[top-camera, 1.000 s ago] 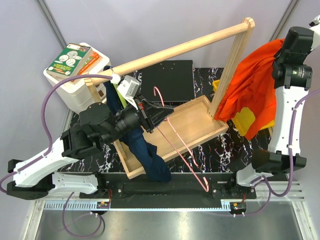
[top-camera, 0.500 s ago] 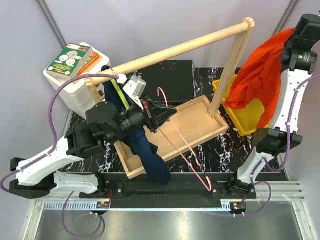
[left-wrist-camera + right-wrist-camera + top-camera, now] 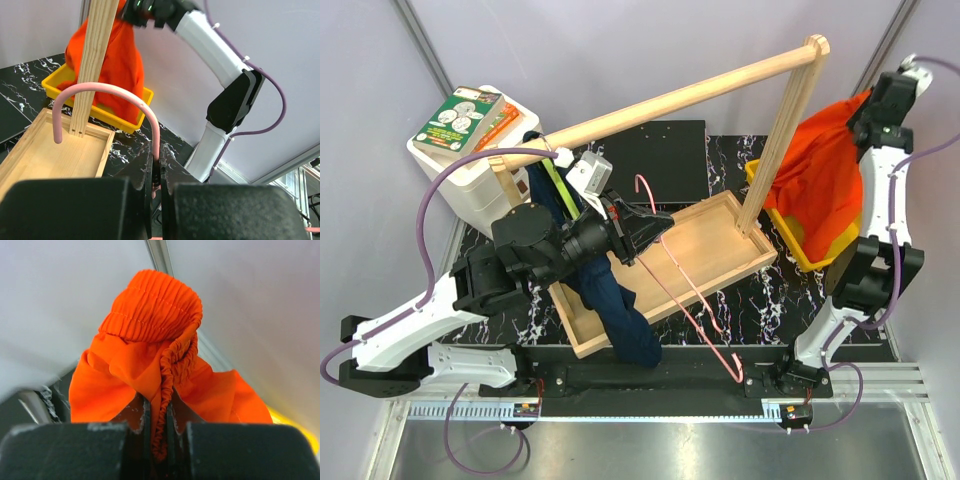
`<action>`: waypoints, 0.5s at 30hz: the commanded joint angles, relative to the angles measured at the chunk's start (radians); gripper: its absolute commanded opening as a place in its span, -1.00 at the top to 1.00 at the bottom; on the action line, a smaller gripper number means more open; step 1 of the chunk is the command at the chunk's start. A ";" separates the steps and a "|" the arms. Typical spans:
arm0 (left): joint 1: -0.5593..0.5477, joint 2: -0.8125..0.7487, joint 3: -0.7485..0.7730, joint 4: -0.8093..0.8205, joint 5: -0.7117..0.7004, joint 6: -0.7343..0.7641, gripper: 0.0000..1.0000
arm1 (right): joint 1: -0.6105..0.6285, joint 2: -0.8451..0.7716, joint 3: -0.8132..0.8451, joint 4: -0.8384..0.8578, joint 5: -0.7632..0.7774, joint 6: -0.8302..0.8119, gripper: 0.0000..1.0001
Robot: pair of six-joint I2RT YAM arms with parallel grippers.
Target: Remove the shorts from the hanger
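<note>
The orange shorts are soft and light. They hang down floppy from the right jaws. Those jaws are pinched tight shut on the stretchy waistband. It is bunched and thick there, so I think it is a good place to hold. The thin cloth lower down looks more slippery.

Right below the right jaws, a yellow bin sits on the counter. The bottom of the orange shorts dips into it. I see nothing else in it.

The navy shorts are soft too. They hang under the left arm, below and behind the left jaws. Their low end lies in the near corner of a wooden tray and flops over its edge. I cannot tell what holds their top up. The green strip looks like the best spot to grab.

The left jaws are shut on the stem of a pink hanger. It is hard and bare, and its hook pokes up just past them.
</note>
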 commanded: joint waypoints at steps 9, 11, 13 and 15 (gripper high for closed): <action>0.002 -0.015 -0.014 0.034 0.011 -0.014 1.00 | 0.003 -0.036 -0.281 0.074 0.075 0.101 1.00; 0.002 -0.006 -0.014 0.039 0.012 -0.013 1.00 | 0.003 -0.028 -0.352 0.057 0.076 0.155 0.97; 0.002 -0.001 -0.013 0.041 0.017 -0.013 1.00 | 0.003 -0.020 -0.414 0.055 0.081 0.181 0.83; 0.002 0.008 -0.011 0.042 0.026 -0.014 1.00 | 0.003 0.015 -0.407 0.003 0.058 0.169 0.45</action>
